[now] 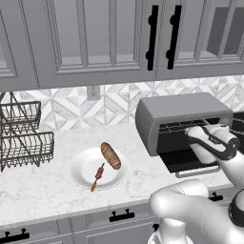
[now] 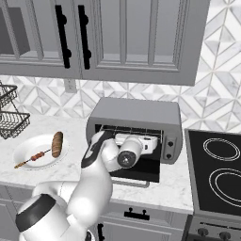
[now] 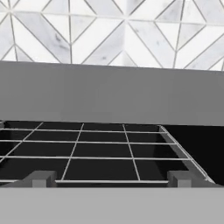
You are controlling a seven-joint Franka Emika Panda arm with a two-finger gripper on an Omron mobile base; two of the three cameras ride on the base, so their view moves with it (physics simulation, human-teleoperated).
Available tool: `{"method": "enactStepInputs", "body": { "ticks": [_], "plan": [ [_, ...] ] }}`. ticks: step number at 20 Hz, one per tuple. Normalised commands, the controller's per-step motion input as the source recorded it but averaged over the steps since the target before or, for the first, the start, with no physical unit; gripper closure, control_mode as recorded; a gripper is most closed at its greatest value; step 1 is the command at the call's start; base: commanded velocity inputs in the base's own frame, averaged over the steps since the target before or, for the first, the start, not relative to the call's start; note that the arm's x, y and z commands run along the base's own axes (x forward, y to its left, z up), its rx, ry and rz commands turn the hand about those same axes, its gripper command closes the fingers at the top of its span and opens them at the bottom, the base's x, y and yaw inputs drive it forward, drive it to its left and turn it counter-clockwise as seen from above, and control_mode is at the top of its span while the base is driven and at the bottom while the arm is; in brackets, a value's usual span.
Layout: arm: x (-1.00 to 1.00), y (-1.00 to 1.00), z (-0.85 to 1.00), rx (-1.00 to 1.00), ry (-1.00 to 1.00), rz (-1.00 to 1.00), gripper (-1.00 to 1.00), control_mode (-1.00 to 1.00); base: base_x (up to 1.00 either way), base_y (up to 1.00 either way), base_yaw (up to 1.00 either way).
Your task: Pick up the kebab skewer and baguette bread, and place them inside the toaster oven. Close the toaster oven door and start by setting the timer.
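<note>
The kebab skewer [image 1: 97, 175] [image 2: 35, 157] and the baguette bread [image 1: 110, 155] [image 2: 57, 143] lie side by side on a white plate [image 1: 83, 167] [image 2: 26, 150], left of the toaster oven [image 1: 181, 107] [image 2: 136, 113]. The toaster oven door [image 1: 188, 161] [image 2: 141, 172] hangs folded down flat, baring the wire rack [image 3: 105, 148]. My gripper [image 3: 111, 178] hovers over the lowered door at the oven's mouth, facing the rack. It is open, its fingertips [image 3: 41, 177] wide apart with nothing between them. My white hand [image 2: 139, 143] sits in front of the opening.
Black wire baskets [image 1: 24, 138] [image 2: 9, 120] stand at the counter's left end. A black cooktop [image 2: 216, 174] lies right of the oven. The oven's control strip [image 2: 169, 146] is on its right side. Grey wall cabinets [image 1: 95, 38] hang overhead.
</note>
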Motion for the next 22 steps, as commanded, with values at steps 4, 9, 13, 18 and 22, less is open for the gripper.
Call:
{"method": "enactStepInputs", "body": {
  "ticks": [4, 9, 13, 18, 22],
  "plan": [
    [0.2, -0.02, -0.03, 0.01, 0.0, 0.0, -1.0, -1.0, 0.0, 0.0, 0.0],
    [0.07, 0.08, -0.28, 0.02, 0.0, 0.0, -1.0, -1.0, 0.0, 0.0, 0.0],
    [0.19, 0.16, 0.0, 0.04, -0.01, 0.0, -1.0, -1.0, 0.0, 0.0, 0.0],
    [0.34, 0.07, 0.0, 0.02, 0.0, 0.0, -1.0, -1.0, 0.0, 0.0, 0.0],
    [0.37, 0.03, 0.0, 0.0, 0.0, 0.0, -1.0, -1.0, 0.0, 0.0, 0.0]
  ]
}}
